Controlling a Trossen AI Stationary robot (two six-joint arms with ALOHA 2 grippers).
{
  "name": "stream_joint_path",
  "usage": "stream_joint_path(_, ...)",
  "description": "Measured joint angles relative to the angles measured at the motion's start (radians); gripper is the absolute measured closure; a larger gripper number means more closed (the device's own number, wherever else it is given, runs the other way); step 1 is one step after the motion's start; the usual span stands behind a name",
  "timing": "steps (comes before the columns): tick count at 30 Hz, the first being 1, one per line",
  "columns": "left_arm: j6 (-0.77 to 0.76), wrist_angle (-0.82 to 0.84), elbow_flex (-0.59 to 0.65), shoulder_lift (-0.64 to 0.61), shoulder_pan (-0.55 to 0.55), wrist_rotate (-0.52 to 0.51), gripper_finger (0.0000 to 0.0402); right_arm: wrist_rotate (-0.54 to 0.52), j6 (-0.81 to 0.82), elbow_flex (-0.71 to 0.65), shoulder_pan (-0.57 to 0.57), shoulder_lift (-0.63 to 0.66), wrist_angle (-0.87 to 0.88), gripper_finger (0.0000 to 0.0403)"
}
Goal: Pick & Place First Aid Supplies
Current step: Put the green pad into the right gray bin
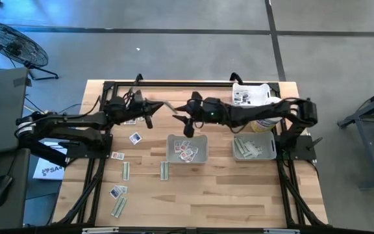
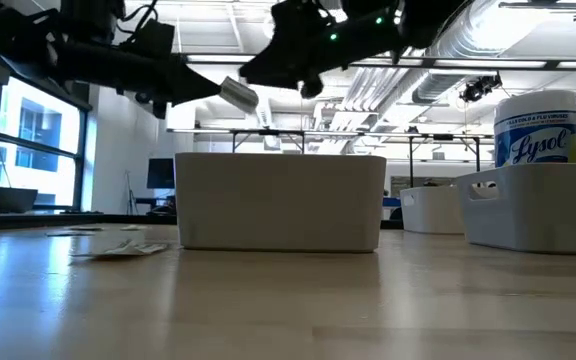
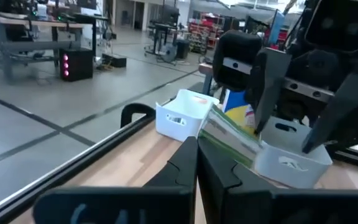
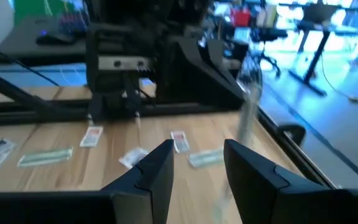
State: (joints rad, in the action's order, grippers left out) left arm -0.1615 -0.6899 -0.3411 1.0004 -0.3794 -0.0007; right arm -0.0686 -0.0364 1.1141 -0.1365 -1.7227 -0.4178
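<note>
the left gripper (image 1: 153, 104) is closed on a long green-grey strip (image 1: 167, 105), in the air. the strip points toward the open right gripper (image 1: 182, 112).

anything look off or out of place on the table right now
Nothing looks damaged or spilled. Loose packets lie scattered at odd angles on the table's left half, unsorted. The left pincer holds a long strip in the air, pointing toward the open right pincer, above the middle tray.
</note>
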Motion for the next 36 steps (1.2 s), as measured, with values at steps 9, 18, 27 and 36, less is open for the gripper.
stream_joint_path(9,0.056,0.005,0.004,0.0,0.0,0.033,0.0401,-0.008,0.019,0.0,0.001,-0.105,-0.223,0.0268)
stream_joint_path(18,0.111,0.012,0.004,0.0,0.0,0.053,0.0401,-0.195,-0.016,0.0,0.009,-0.108,-0.249,0.0268)
stream_joint_path(27,0.117,-0.013,0.004,0.0,0.0,0.068,0.0401,-0.132,0.018,0.0,-0.005,-0.108,-0.174,0.027)
stream_joint_path(36,0.131,-0.026,0.004,0.0,0.0,0.105,0.0401,-0.041,0.029,0.0,-0.021,-0.108,-0.128,0.0389)
